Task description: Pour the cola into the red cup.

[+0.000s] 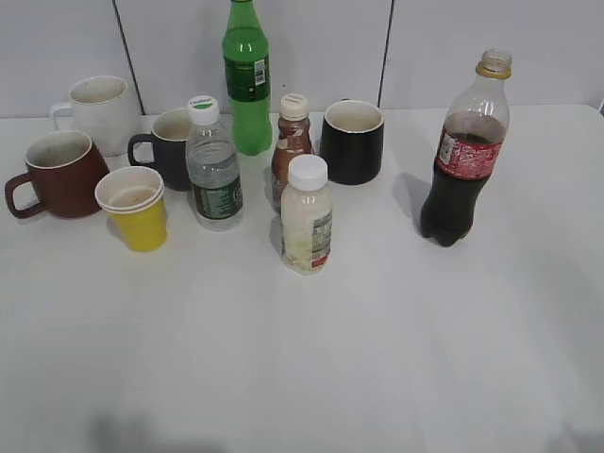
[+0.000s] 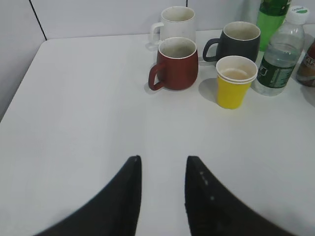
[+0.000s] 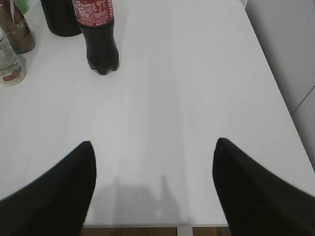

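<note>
The cola bottle (image 1: pixel 464 156) stands upright and uncapped at the right of the table; its lower part shows in the right wrist view (image 3: pixel 100 37). The red cup (image 1: pixel 58 175) stands at the far left with its handle to the left, and shows in the left wrist view (image 2: pixel 176 64). My left gripper (image 2: pixel 162 162) is open and empty above bare table, well short of the red cup. My right gripper (image 3: pixel 153 147) is wide open and empty near the table's front edge, well short of the cola. Neither gripper shows in the exterior view.
A yellow paper cup (image 1: pixel 137 208) stands just right of the red cup. A white mug (image 1: pixel 99 113), two black mugs (image 1: pixel 170 146) (image 1: pixel 352 142), a green bottle (image 1: pixel 247 80), a water bottle (image 1: pixel 213 165), a small brown bottle (image 1: pixel 292 142) and a white-capped bottle (image 1: pixel 307 215) crowd the left and middle.
</note>
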`<action>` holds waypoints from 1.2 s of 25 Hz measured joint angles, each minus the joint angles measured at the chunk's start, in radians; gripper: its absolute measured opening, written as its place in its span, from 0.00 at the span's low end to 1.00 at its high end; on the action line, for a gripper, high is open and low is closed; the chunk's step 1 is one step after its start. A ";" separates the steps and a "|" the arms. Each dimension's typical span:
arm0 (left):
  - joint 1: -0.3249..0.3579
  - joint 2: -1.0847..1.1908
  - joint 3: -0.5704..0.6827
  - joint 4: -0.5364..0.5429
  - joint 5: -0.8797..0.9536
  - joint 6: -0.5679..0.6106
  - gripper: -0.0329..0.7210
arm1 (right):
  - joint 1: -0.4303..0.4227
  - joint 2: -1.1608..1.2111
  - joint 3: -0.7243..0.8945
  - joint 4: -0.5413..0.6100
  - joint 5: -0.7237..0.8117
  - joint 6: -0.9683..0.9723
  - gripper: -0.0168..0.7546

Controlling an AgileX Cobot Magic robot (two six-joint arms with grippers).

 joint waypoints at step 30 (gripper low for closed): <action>0.000 0.000 0.000 0.000 0.000 0.000 0.36 | 0.000 0.000 0.000 0.000 0.000 0.000 0.74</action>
